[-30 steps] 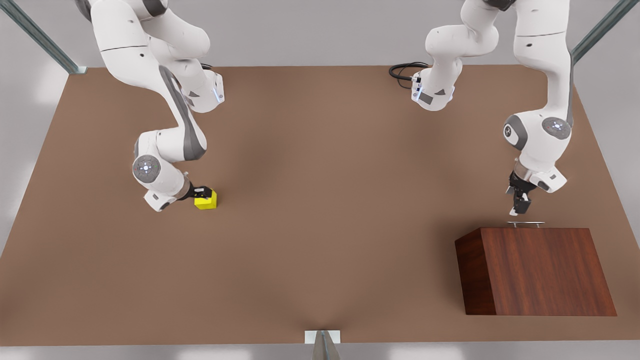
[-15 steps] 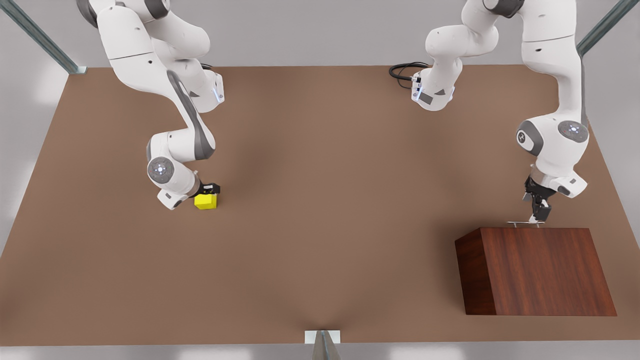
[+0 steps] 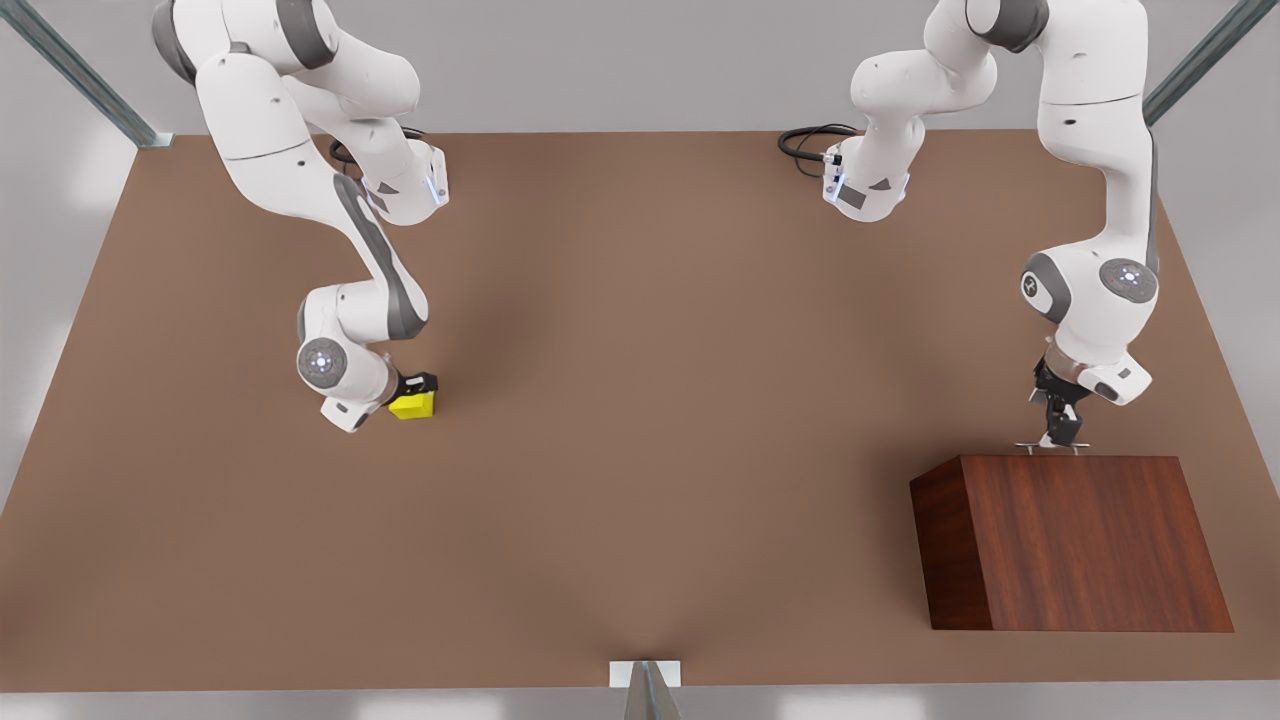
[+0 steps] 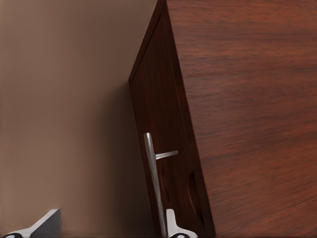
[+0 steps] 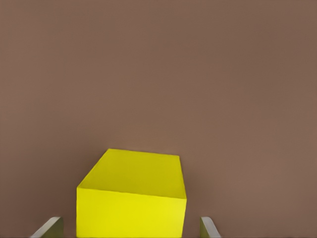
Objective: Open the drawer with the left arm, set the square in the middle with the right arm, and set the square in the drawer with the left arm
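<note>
**Step 1 in hand: both grippers at their targets, neither grip made**

Near edge of the front view: the dark reddish-brown wooden box cabinet (image 3: 1075, 540) sits at about 4 o'clock on the plain matte brown tabletop (image 3: 640, 450). Its drawer front (image 4: 158, 148) is flush with the body, so the drawer is not yet out.

Just beyond the cabinet's far edge, my left black two-finger gripper (image 3: 1060, 437) hangs nose-down on the slim silver bar handle (image 3: 1050, 447). In the left wrist view the bar (image 4: 153, 183) runs between my two fingertips; one pale fingertip (image 4: 173, 225) is against it, the other (image 4: 42, 225) is well apart over bare table. Fingers spread wide, holding nothing.

Further back, at about 9 o'clock, the small bright yellow cube (image 3: 413, 404) rests flat on the table, well apart from the cabinet. My right black two-finger gripper (image 3: 412, 388) is low over it. In the right wrist view the cube (image 5: 132, 198) sits between my fingertips, one (image 5: 49, 228) and the other (image 5: 209, 228) each clear of its sides. Fingers parted wider than the cube, not gripping.

Judgement: opening the drawer is the step in hand; the cube pick-up is being prepared alongside.

Next move, as I read it:
- Left: close both fingers on the bar, then pull straight away from the cabinet face, towards 12 o'clock, keeping the pull in line with the drawer's travel.
- Right: settle a little lower if needed, pinch the cube's opposite faces, lift, and carry it towards the centre of the table.
</note>
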